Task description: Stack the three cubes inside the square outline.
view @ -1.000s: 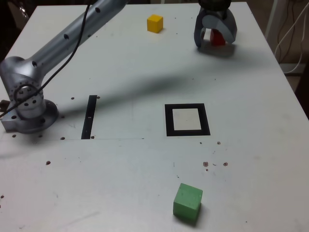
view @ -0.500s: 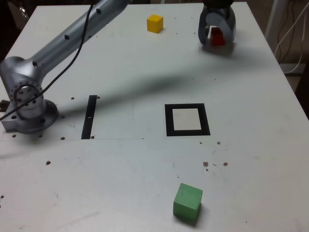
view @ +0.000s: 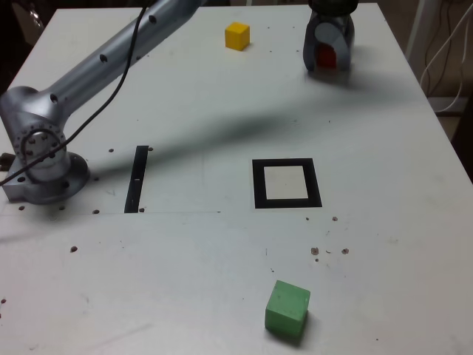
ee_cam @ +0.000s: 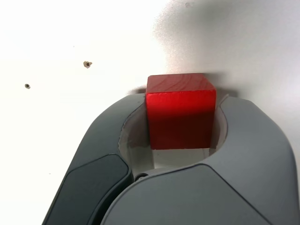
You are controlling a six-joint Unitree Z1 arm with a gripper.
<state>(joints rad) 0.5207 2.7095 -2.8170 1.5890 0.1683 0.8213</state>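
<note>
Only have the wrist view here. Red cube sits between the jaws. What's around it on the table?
Observer: In the exterior view the gripper and red cube are at the table's far edge, with a yellow cube to the exterior view's left.
Operator: Where's the square?
Observer: The square outline lies mid-table, nearer the camera than the gripper, with nothing in it.
Operator: Third cube?
Observer: The green cube sits near the front edge, outside the square.
</note>
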